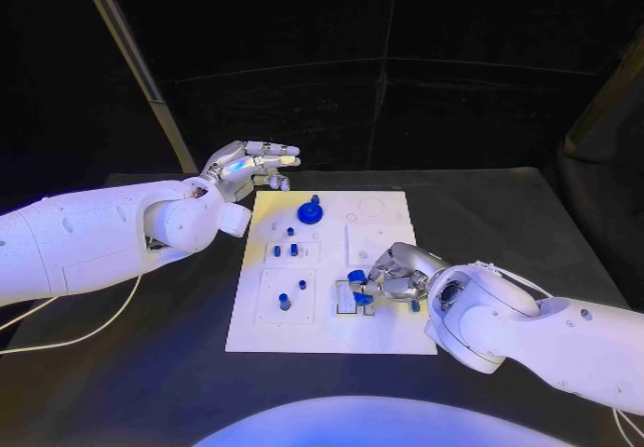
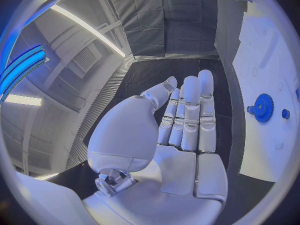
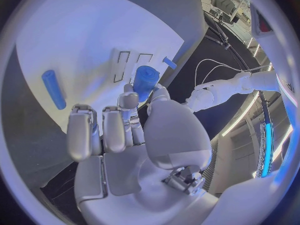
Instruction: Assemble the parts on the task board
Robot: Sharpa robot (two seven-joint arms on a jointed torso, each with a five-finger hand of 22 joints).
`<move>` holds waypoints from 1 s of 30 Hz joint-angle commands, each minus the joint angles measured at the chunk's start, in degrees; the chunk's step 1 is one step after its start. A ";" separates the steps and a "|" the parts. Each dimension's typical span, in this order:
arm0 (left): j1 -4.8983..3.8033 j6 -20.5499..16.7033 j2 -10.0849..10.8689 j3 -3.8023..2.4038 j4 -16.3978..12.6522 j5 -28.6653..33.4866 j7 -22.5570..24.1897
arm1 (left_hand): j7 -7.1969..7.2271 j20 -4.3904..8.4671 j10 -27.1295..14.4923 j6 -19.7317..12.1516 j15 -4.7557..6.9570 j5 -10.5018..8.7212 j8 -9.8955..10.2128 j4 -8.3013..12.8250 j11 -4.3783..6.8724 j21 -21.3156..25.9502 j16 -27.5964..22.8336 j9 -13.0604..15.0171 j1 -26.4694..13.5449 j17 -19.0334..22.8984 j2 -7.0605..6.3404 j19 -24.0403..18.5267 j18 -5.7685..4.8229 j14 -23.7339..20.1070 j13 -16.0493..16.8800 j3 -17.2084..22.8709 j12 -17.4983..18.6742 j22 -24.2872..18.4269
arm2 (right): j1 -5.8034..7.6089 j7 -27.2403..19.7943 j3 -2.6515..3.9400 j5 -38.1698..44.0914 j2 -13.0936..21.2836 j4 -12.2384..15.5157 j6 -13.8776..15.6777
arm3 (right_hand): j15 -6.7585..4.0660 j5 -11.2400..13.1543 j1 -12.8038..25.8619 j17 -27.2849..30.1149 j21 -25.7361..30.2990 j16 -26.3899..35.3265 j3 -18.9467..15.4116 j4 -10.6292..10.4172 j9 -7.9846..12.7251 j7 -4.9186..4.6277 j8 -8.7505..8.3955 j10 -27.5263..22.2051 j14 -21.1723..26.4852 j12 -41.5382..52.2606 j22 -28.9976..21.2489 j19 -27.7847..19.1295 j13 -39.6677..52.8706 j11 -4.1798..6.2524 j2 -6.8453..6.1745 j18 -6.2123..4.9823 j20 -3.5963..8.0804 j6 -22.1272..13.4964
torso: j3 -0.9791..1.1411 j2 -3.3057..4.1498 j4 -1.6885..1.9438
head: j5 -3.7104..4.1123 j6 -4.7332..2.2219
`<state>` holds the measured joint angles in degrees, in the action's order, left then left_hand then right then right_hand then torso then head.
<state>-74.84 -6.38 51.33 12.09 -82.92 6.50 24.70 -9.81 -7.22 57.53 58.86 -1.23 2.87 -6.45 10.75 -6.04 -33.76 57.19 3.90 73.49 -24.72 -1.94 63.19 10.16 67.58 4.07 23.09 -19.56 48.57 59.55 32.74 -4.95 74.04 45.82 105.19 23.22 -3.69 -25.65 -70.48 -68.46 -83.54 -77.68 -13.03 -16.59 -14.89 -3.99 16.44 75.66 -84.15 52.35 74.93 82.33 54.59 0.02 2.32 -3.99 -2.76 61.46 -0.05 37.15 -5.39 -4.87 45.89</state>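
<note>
The white task board point(image 1: 331, 321) lies lengthwise in the middle of the black table point(image 1: 510, 214).

The left robot hand point(image 1: 255, 164) hangs off the board's far left corner, at about 11 o'clock from the board's centre. In the left wrist view its fingers point(image 2: 187, 110) are straight and side by side, the thumb a little apart, and the palm is bare: it holds nothing.

The right robot hand point(image 1: 389, 279) sits over the board's near right part, at about 4 o'clock from the centre. Its fingers are curled in, and the right wrist view shows a short blue cylinder point(image 3: 145, 80) pinched between the thumb and a fingertip, held just above the white plate beside 2 narrow rectangular slots point(image 3: 128, 65).

A blue gear point(image 1: 310, 213) with a small knob stands on the board at about 12 o'clock; the left wrist view shows it too, with a small blue peg just beside it. Small blue pegs point(image 1: 286, 250) stand in the recessed panel just nearer than the gear. Another blue peg point(image 1: 283, 300) stands in the near left panel at about 8 o'clock. A long blue pin point(image 3: 53, 88) stands on the board, well apart from the held cylinder. A small blue piece point(image 3: 169, 62) lies near the board's edge beyond the slots.
</note>
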 commanded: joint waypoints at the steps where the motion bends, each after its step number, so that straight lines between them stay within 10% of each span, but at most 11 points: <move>1: -0.09 0.67 -0.03 -0.05 -0.15 0.14 0.24 | 0.02 0.00 -0.37 -0.29 -0.19 0.06 -0.31 -0.10 -0.19 0.27 -0.22 -0.02 -0.64 0.06 -0.10 -0.36 0.30 -0.38 -0.08 -0.34 -0.39 -0.06 | 0.10 1.30 0.03 -1.71 -0.80 -0.46 -3.87 | -0.43 0.21 0.71 -0.19 -0.32 -0.32 -0.40 0.00 -0.12 0.01 0.03 0.25 -2.34 -0.21 2.36 0.19 0.09 0.35 -0.03 1.01 0.37 0.54 | 0.01 -0.02 -0.11 | -0.09 0.09; 16: -0.09 0.74 -0.11 -0.05 -0.15 0.14 0.16 | 0.02 -0.01 -0.46 -0.32 -0.19 0.06 -0.32 -0.13 -0.19 0.34 -0.23 -0.03 -0.67 0.14 -0.10 -0.36 0.31 -0.41 -0.08 -0.41 -0.45 -0.13 | 0.11 2.93 0.04 -1.31 -3.43 -2.22 -4.49 | -0.61 -0.20 1.29 -0.09 -0.26 -0.20 -0.84 0.03 -0.57 0.25 0.04 0.39 -2.30 -0.58 2.26 0.11 0.15 0.56 0.33 0.99 0.55 1.12 | 0.03 -0.02 -0.12 | -0.35 0.18; 20: -0.09 0.76 -0.13 -0.05 -0.15 0.14 0.14 | 0.02 -0.01 -0.46 -0.32 -0.19 0.06 -0.32 -0.13 -0.19 0.34 -0.23 -0.03 -0.67 0.14 -0.10 -0.36 0.31 -0.41 -0.08 -0.41 -0.45 -0.13 | 0.11 3.37 0.05 -0.18 -3.82 -2.78 -4.37 | -0.58 10.97 5.61 0.99 0.21 0.62 -3.34 0.63 -1.14 0.20 -0.47 -0.21 -2.01 -2.74 1.44 -0.40 -1.03 0.44 0.52 0.81 0.65 0.98 | 0.03 -0.07 -0.10 | -0.36 0.13; 23: -0.09 0.73 -0.10 -0.05 -0.16 0.14 0.13 | 0.02 -0.01 -0.46 -0.32 -0.19 0.06 -0.32 -0.13 -0.19 0.34 -0.23 -0.03 -0.67 0.14 -0.10 -0.36 0.31 -0.41 -0.08 -0.41 -0.45 -0.13 | 0.11 3.61 0.05 0.56 -4.05 -3.14 -4.35 | -0.28 20.79 10.25 3.08 1.46 2.23 -3.74 -0.04 -1.41 -0.59 -1.44 -3.37 -1.48 -9.77 -0.70 -1.74 -6.44 -0.10 -2.04 0.42 0.12 -0.44 | 0.04 -0.03 -0.10 | -0.39 0.09; 26: -0.10 0.72 -0.08 -0.05 -0.14 0.14 0.12 | 0.00 -0.02 -0.50 -0.35 -0.20 0.05 -0.32 -0.19 -0.20 0.39 -0.23 -0.03 -0.74 0.18 -0.09 -0.35 0.30 -0.41 -0.09 -0.45 -0.49 -0.17 | 0.12 3.63 0.05 1.13 -4.20 -3.30 -4.29 | 0.24 22.63 14.06 4.02 2.31 3.17 0.23 -0.48 -1.79 -0.91 -2.08 -5.46 -1.29 -14.79 -2.01 -2.52 -10.32 -0.60 -6.78 0.07 -0.16 -1.43 | 0.04 -0.02 -0.12 | -0.39 0.12; 30: -0.10 0.72 -0.06 -0.05 -0.13 0.14 0.08 | 0.00 -0.02 -0.50 -0.35 -0.20 0.05 -0.32 -0.19 -0.20 0.39 -0.23 -0.03 -0.74 0.18 -0.09 -0.35 0.30 -0.41 -0.09 -0.45 -0.49 -0.17 | 0.11 3.40 0.05 1.77 -4.13 -3.19 -4.15 | 0.38 22.62 15.20 4.72 2.71 3.85 2.44 -0.43 -2.09 -1.10 -2.36 -5.60 -1.17 -15.51 -2.59 -2.82 -10.79 -0.70 -8.95 -0.06 -0.29 -1.80 | 0.07 -0.04 -0.15 | -0.43 0.20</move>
<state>-74.86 -6.29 51.28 12.09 -82.96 6.50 24.59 -9.81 -7.21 57.32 58.86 -1.43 2.87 -6.45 10.58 -6.24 -33.76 57.19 3.90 73.28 -24.65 -2.14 63.20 10.16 67.37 4.07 22.93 -19.92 48.50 59.57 35.95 -4.93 74.30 41.67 101.84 19.21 -3.69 -3.20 -55.34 -63.82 -81.10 -74.10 -10.84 -17.02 -16.93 -5.26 14.25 70.40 -84.15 37.04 72.40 79.84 43.87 -0.71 -6.19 -4.00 -3.17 60.03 -0.01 37.11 -5.50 -5.28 46.04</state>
